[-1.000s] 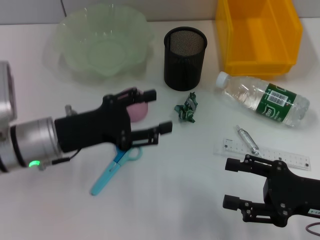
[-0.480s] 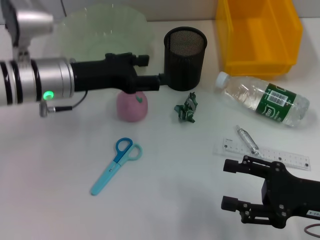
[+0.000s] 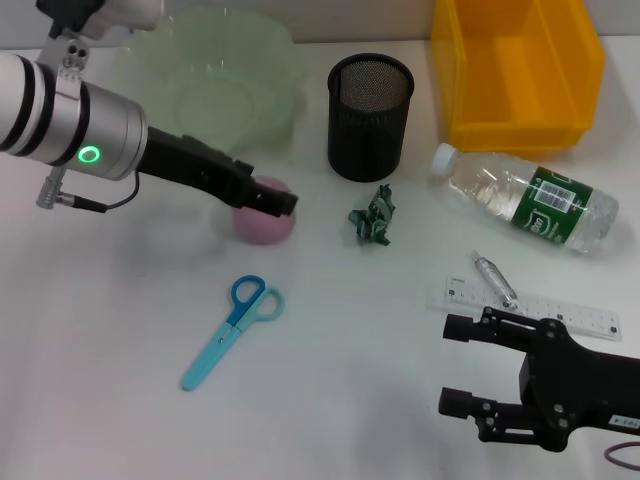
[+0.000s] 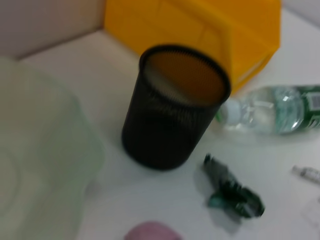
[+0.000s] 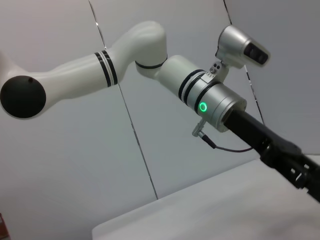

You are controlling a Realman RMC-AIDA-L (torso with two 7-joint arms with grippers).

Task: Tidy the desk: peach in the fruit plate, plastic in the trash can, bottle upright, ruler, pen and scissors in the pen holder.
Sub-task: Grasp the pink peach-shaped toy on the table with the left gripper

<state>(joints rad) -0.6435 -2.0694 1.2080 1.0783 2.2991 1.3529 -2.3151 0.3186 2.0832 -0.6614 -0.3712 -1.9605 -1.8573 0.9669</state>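
L gripper (image 3: 272,200) over peach (image 3: 266,222) — wrapper (image 3: 373,216) beside

Even bright overhead light; soft short shadows on white tabletop (image 3: 380,330). Left wrist view blurred, black mesh cup (image 4: 172,107) soft-edged.

No text is legible; the bottle (image 3: 530,199) label shows a barcode and white lettering.

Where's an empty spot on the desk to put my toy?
Bare desk lies left of the scissors, and between scissors and right tool. It is crowded around the ruler, bottle and wrapper.
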